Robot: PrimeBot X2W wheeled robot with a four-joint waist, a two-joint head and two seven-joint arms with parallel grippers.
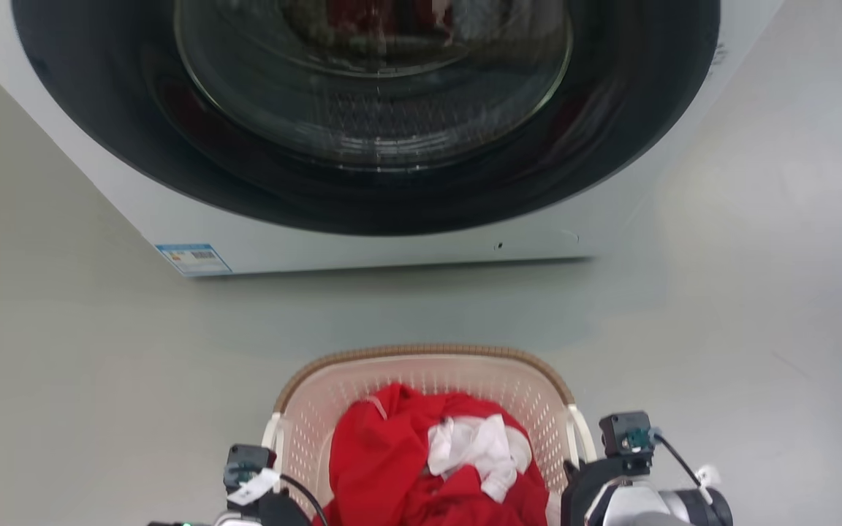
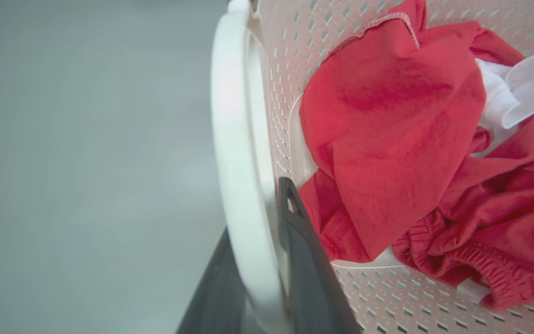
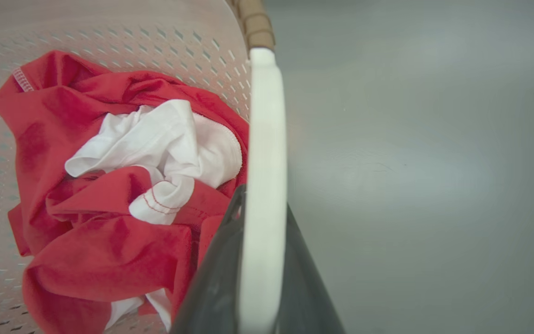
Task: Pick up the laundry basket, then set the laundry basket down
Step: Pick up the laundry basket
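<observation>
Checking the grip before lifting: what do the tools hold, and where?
Both hold the small cream-pink perforated plastic laundry basket: left tool clamps its white left loop handle, right tool the right handle.

floor (image 1: 48, 351) — pale grey | on it: white washing machine (image 1: 392, 252) | laundry basket (image 1: 428, 351) — contact unclear

Bright diffuse light, reflections on washer door (image 1: 373, 109), wrist views fairly sharp

Grey glossy floor (image 1: 757, 307); white front-loading washing machine (image 1: 392, 248), dark door.
</observation>
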